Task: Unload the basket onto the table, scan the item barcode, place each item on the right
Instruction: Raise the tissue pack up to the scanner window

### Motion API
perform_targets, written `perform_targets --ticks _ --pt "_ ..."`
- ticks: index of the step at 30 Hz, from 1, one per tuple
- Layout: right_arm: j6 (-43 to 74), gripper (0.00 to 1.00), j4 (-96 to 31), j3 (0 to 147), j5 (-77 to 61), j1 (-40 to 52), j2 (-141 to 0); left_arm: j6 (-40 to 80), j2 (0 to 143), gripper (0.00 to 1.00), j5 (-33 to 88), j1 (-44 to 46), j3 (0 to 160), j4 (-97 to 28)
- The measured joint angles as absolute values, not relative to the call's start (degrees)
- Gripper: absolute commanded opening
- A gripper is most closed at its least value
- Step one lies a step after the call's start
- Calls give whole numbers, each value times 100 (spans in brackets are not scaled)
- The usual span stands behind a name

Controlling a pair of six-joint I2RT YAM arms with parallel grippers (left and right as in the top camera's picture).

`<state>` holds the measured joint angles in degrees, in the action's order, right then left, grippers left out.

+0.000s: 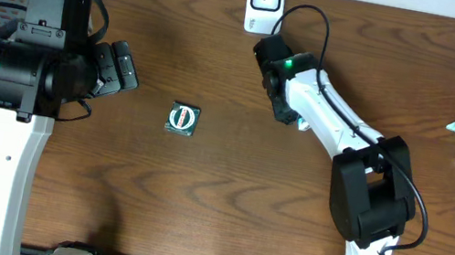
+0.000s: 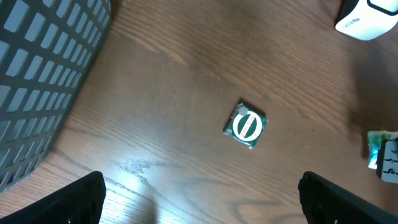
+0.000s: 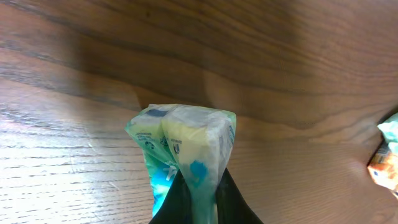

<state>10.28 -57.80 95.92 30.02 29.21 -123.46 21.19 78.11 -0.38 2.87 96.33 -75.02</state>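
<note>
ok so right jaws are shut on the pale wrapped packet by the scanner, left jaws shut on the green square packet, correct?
Not the left part. The left gripper has its jaws open and empty; the green square packet lies loose on the table, as the left wrist view shows. The right gripper is shut on the pale wrapped packet by the scanner.

The crinkled, glossy plastic-film packet [image 3: 186, 143] is pinched between the matt black fingers [image 3: 239, 205]. Beyond them, the wooden table [image 3: 280, 74] shows smooth grain with a faint sheen.
</note>
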Motion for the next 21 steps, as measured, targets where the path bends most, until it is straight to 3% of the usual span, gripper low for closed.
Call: perform_targets --ticks 10,21 --pt "840 1 -5065 9581 3212 3249 -12346 2119 7811 97 -38 287 9633 -7500" --pt "-668 1 -3841 10053 3076 3210 -12346 2119 7811 98 -38 287 9633 -7502"
